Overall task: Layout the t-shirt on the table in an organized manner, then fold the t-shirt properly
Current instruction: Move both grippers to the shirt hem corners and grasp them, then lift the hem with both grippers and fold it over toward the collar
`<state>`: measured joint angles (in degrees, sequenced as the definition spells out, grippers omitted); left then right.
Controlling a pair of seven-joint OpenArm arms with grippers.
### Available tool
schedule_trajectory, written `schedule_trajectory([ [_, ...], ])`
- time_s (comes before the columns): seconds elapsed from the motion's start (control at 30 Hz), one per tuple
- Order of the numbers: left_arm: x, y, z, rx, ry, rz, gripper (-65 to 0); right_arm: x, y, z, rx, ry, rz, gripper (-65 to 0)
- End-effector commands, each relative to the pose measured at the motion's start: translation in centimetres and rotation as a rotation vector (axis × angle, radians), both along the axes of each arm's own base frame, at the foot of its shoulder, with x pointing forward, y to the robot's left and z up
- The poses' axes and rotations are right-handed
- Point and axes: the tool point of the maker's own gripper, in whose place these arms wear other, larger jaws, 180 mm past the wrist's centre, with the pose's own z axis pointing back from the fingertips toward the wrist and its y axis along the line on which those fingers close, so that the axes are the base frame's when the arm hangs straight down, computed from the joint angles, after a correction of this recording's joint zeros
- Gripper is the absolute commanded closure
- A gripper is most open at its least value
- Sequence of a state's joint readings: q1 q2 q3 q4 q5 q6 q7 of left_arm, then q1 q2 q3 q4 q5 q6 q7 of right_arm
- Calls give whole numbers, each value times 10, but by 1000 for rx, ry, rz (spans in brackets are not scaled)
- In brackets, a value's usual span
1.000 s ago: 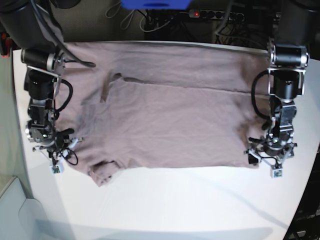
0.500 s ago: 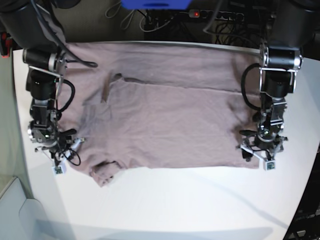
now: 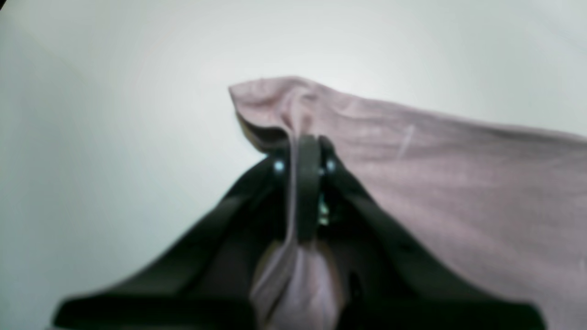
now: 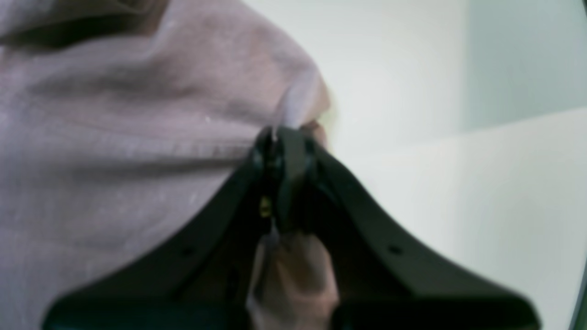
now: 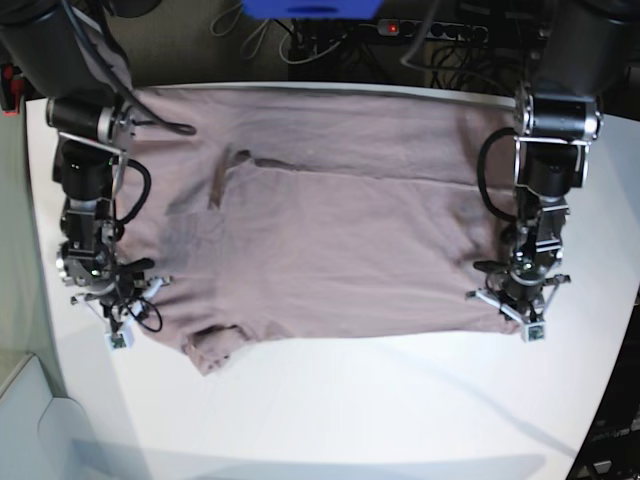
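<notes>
Wrist views show my left tool (image 3: 305, 151) and my right tool (image 4: 279, 142) each clamped on a small pinch at the near corners of the one t-shirt (image 5: 330, 230), spread across the tabletop (image 5: 350, 400). Thin pinches could slip, or uneven pulling could skew the cloth. I count one shirt, one tabletop, two tools.

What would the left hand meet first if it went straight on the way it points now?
The t-shirt corner it already pinches; the left hand points down, so probably the table lies directly beyond, though depth is unclear.
</notes>
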<state>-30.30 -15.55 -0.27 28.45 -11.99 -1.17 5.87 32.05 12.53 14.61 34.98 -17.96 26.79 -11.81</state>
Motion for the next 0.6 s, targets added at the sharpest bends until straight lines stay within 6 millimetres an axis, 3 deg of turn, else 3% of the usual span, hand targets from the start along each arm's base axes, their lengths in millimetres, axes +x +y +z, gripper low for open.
schedule_trajectory([
  [0.0,5,7,12,11,-15,14,0,7,-5,11,-26,5,8,0],
  [0.03,-1,4,10,-4,-14,13,0,10,-6,17,-32,-14,7,0],
  [0.17,1,-11,34,-76,-68,-4,0,13,-12,30,-62,-40,4,0],
  [0.37,-6,-15,54,-96,-90,-29,0,11,-21,58,-139,-90,-1,0],
  [0.5,-14,5,70,-116,-149,31,0,1,-23,77,-194,-140,1,0],
  [0.57,-19,14,77,-127,-165,56,0,-5,-15,81,-204,-139,29,0],
])
